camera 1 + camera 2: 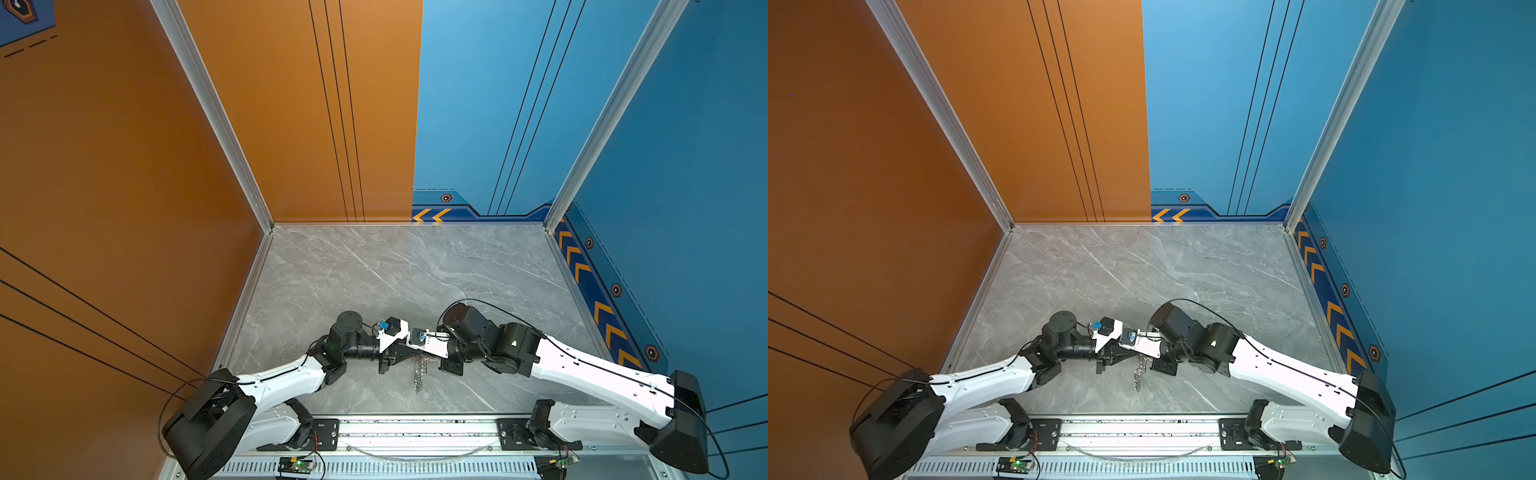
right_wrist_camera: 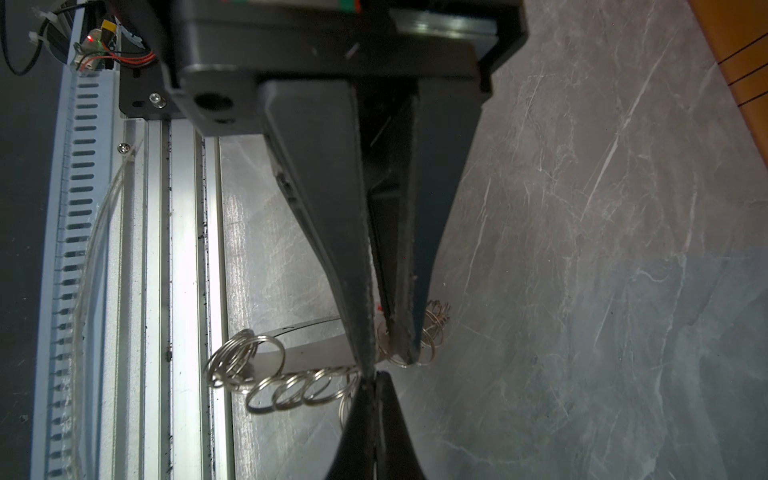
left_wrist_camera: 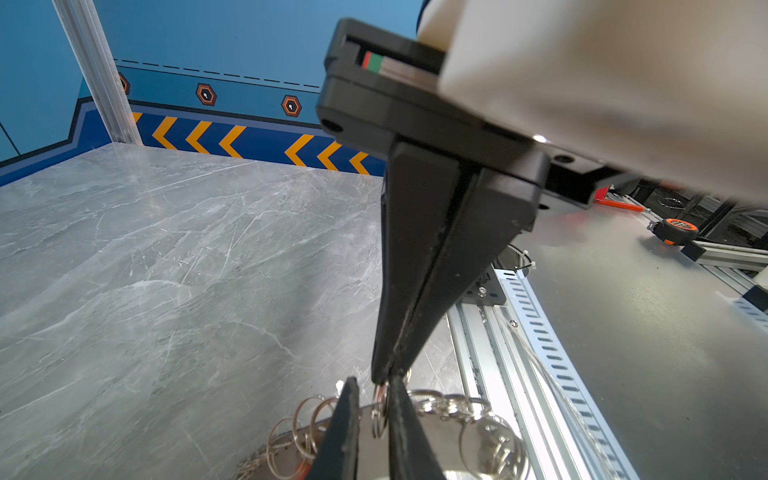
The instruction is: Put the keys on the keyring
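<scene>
A: Near edge first, pls.
B: A metal rail [image 1: 415,428] runs along the front of the counter [image 1: 374,282]. The left arm [image 1: 282,378] and right arm [image 1: 590,370] rise from it and lean in twd the middle.

A: And the claws?
B: They meet tip to tip just past the rail, above the counter. The right claw [image 3: 384,370] is closed tight. One ring of the keyring [image 1: 419,376] sits right at its tips, so it looks pinched there. The left claw [image 2: 384,358] has its jaws a crack apart. A ring stands in the gap, w/ space showing on one side in the left wrist view, so it doesn't look clamped.

A: Where's the keyring overall?
B: It's hung btwn the two claws. In both top views its chain of silver rings [image 1: 1139,376] dangles from the meeting pt twd the rail. Can't tell if the low end touches the counter. In the wrist views the rings loop away on either side of the tips, and a pale flat band [image 2: 309,347] shows behind them.

A: Anything else close in?
B: There's a red speck [image 2: 379,308] btwn the left claw's fingers, too small to say what it is.

A: Further back?
B: The grey marble-look counter stretches to the rear. Behind it are an orange wall [image 1: 291,104] on the left and a blue wall [image 1: 478,104] on the right, w/ a yellow chevron strip [image 1: 430,215] at the blue wall's foot.
</scene>
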`<state>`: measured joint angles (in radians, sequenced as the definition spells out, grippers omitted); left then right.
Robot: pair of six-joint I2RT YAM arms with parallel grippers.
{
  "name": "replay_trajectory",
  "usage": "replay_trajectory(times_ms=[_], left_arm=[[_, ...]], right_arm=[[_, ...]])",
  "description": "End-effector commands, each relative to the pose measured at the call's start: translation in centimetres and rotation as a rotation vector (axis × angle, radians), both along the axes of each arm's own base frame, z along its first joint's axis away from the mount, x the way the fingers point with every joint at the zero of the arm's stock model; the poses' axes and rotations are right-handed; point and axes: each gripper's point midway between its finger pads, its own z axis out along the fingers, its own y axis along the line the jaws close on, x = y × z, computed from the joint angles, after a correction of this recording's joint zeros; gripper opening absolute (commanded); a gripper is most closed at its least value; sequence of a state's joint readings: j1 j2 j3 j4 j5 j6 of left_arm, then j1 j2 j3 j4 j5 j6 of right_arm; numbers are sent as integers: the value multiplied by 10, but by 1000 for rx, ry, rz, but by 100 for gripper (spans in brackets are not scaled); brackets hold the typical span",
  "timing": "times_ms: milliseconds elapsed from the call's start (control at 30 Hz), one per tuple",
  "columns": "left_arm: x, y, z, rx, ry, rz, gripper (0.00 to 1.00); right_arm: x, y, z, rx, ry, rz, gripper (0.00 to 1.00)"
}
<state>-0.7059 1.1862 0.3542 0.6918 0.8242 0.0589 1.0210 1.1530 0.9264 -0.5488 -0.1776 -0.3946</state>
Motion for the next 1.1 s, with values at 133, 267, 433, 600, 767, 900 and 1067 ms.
replay_trajectory(times_ms=[133, 267, 433, 600, 767, 900, 1067], left_arm=[[4, -3, -3, 19, 36, 3, 15], [6, -4, -4, 21, 52, -1, 11], [6, -4, -3, 19, 51, -4, 4], [6, -4, -2, 19, 53, -6, 0], [12, -3, -2, 22, 44, 33, 0], [18, 1, -1, 22, 20, 83, 0], [19, 4, 3, 9, -1, 103, 0]], right_arm=[[3, 8, 22, 127, -38, 1, 0], [5, 8, 24, 163, -35, -18, 0], [3, 10, 21, 177, -17, -10, 0], [3, 12, 21, 192, -17, -14, 0], [7, 7, 20, 209, -9, -43, 9], [9, -4, 18, 240, 23, -83, 19], [12, -6, 11, 260, 51, -120, 20]])
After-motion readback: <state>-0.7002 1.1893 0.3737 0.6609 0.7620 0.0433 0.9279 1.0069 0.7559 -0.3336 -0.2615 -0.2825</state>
